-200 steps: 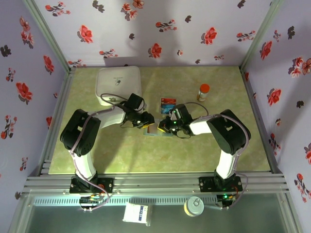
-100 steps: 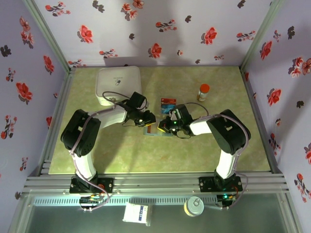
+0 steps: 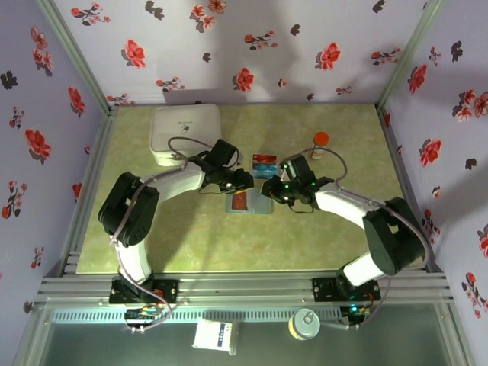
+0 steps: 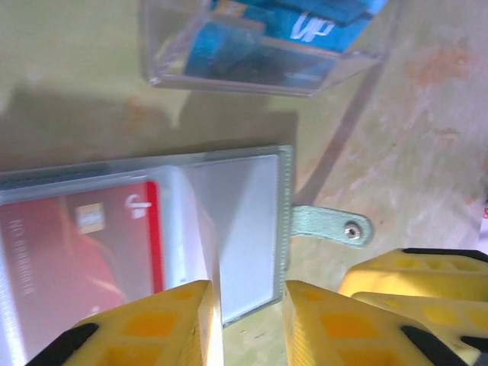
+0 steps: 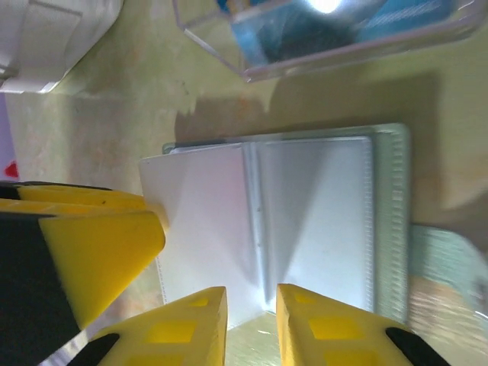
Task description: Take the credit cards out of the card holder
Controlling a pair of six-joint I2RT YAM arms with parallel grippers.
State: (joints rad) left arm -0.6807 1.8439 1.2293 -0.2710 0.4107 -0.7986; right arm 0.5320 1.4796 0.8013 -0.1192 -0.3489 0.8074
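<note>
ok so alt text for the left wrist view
An open card holder lies on the table with a red card in its clear sleeve, two yellow jaws apart at its near edge. A clear tray holding a blue card sits beyond.

Lab robot test cell: aluminium rail frame, floral-papered walls, mottled green table within.

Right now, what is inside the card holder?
A red-orange card sits in one clear sleeve of the card holder; the sleeve beside it looks empty. Whatever lies beneath that card or under the left gripper is covered.
</note>
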